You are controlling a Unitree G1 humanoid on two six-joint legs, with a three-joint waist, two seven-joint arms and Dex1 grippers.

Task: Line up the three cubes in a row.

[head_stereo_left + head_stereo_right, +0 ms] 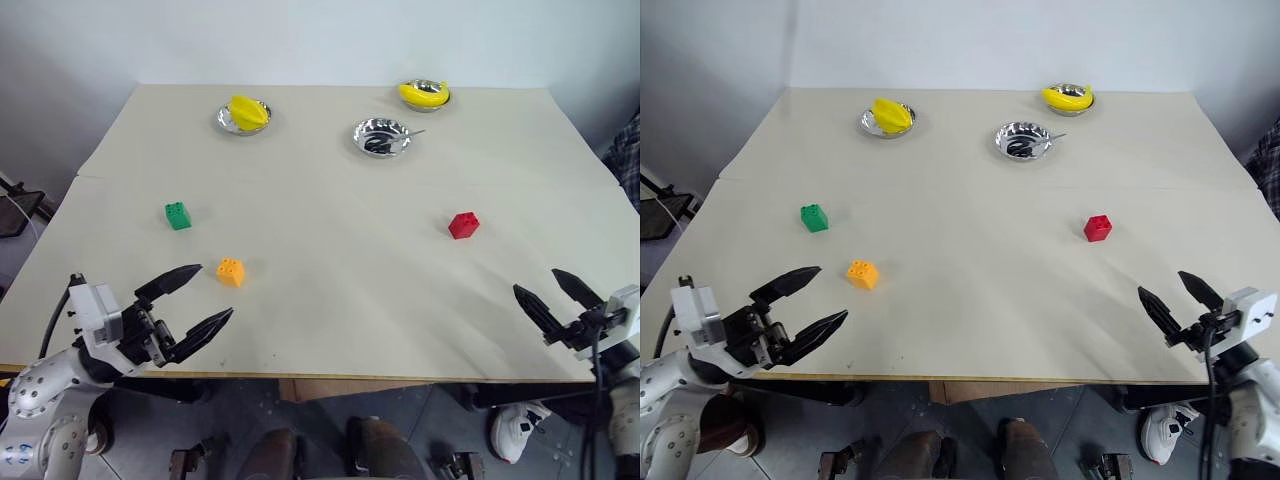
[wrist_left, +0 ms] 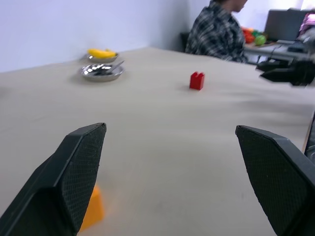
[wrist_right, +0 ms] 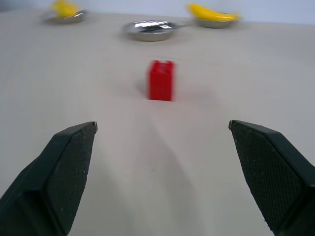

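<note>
Three small studded cubes lie apart on the cream table (image 1: pixel 330 290). The green cube (image 1: pixel 178 215) is at the left, the orange cube (image 1: pixel 230 272) sits a little nearer and to its right, and the red cube (image 1: pixel 463 225) is on the right half. My left gripper (image 1: pixel 207 296) hovers open near the front left edge, just short of the orange cube (image 2: pixel 93 209). Open and empty as well, my right gripper (image 1: pixel 558 294) hangs at the front right edge, pointing toward the red cube (image 3: pixel 161 80) some way ahead.
Three silver bowls stand along the far side: one with a yellow fruit (image 1: pixel 244 114), one with a dark utensil (image 1: pixel 381 136), one with a banana (image 1: pixel 425 95). A person in a plaid shirt (image 2: pixel 216 32) sits beyond the table's right side.
</note>
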